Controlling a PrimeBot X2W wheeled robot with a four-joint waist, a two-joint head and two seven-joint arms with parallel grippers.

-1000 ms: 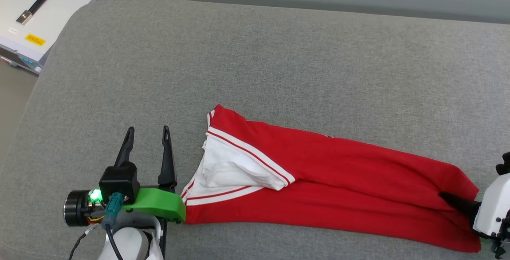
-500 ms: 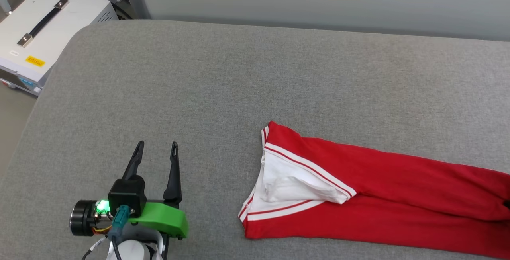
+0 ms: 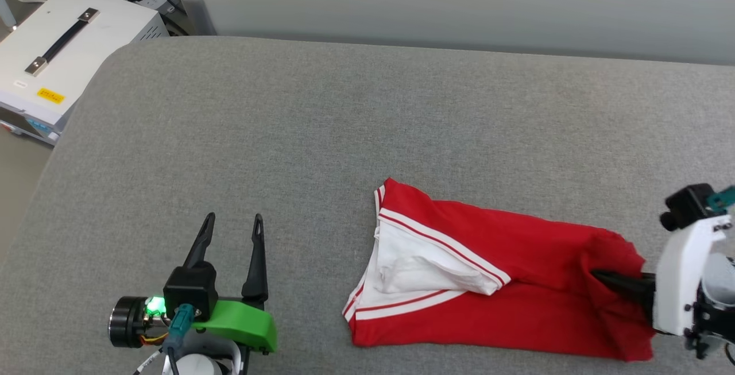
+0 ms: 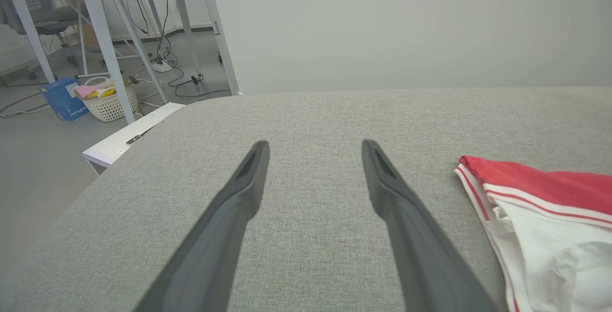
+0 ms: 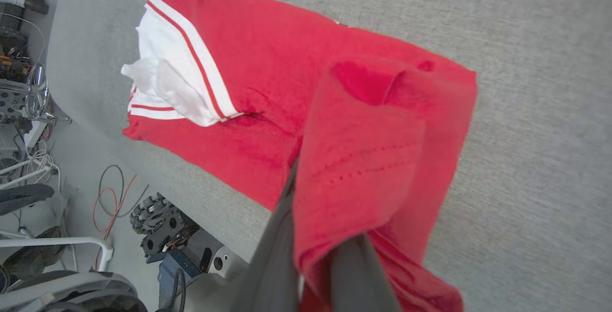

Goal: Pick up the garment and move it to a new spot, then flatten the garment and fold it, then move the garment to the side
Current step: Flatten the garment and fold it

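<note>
Folding red jersey-style garment with white sleeves [image 3: 517, 248]: right tool [image 3: 603, 278] clamped on its lifted end; left tool [image 3: 234, 217] apart, empty. Next, probably: carry end over toward sleeve side.

My right jaws pinch the garment's [image 3: 517, 317] bunched red end near the bench's [image 3: 287, 122] right edge; my left jaws stand open near the front edge, apart from the garment.

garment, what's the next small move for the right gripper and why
Probably carry the pinched end over toward the white sleeve, to fold the strip in half. The right gripper is shut on the red end of the garment, raised and curled over; the rest lies flat and the left gripper stands open, apart.
</note>
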